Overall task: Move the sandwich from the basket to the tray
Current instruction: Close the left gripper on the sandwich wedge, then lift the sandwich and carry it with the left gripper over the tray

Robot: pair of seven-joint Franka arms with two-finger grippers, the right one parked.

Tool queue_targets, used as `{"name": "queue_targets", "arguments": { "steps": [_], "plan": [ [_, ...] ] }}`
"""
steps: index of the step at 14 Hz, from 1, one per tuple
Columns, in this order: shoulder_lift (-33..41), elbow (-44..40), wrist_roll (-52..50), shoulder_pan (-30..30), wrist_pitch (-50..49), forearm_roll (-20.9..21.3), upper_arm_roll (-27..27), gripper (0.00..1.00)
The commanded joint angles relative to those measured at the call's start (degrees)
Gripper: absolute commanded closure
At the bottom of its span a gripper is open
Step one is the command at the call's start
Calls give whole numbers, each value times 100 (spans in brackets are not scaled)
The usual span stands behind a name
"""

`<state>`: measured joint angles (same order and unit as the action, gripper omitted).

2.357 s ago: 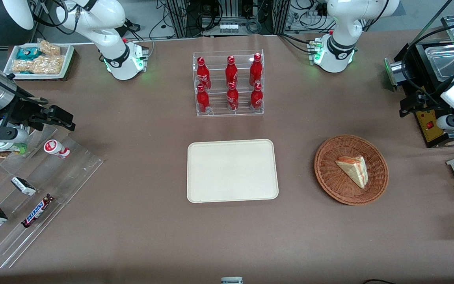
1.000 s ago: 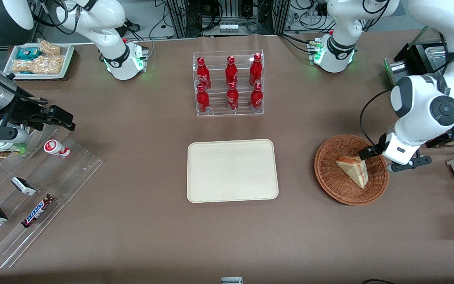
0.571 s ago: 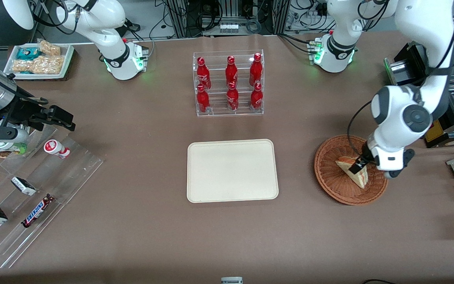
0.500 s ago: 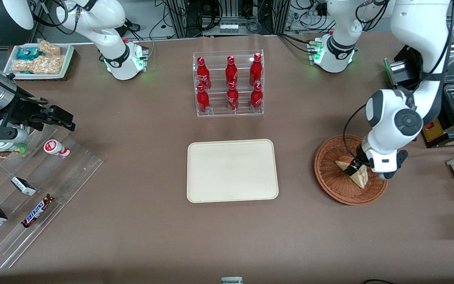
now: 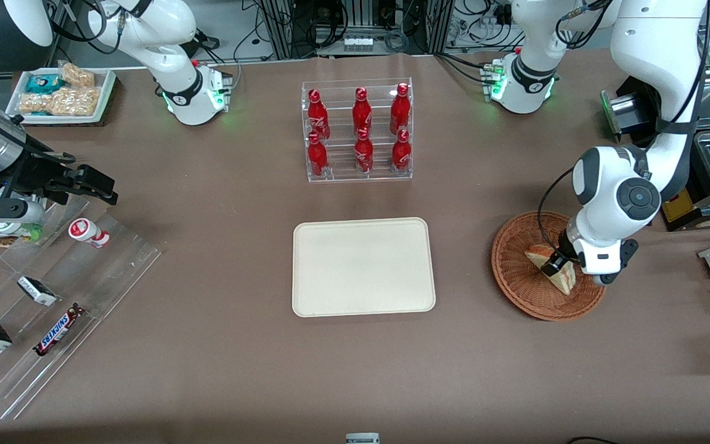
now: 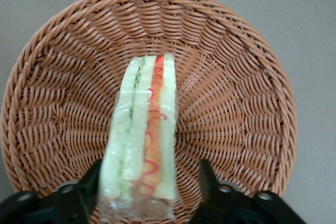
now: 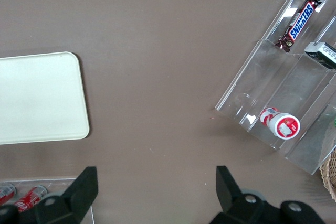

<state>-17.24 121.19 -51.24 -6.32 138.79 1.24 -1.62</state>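
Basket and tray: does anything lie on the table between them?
No. In the front view only bare brown table separates the basket from the tray. The hand straddles the sandwich, open.

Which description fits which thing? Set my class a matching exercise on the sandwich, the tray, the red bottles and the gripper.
Things:
1. sandwich
2. tray
3. red bottles
4. gripper

Descriptions:
a. standing in a clear rack
b. bare, nothing on it
c. lying in the basket
d. open, one finger on each side of the sandwich

Pairs: 1-c, 2-b, 3-a, 4-d
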Motion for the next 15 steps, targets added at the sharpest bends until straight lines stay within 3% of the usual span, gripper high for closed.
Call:
{"name": "queue_targets", "arguments": {
  "steps": [1, 7, 9, 11, 15],
  "plan": [
    [-42, -104, 297, 25, -80, 113, -22, 92],
    [-42, -1351, 369, -333, -1740, 70, 162, 94],
    [-60, -1484, 325, -685, -1698, -44, 180, 94],
    [-226, -1711, 369, -1132, -1488, -456, 224, 95],
    [-1191, -2668, 387, -2231, -925, -449, 242, 94]
  ]
}}
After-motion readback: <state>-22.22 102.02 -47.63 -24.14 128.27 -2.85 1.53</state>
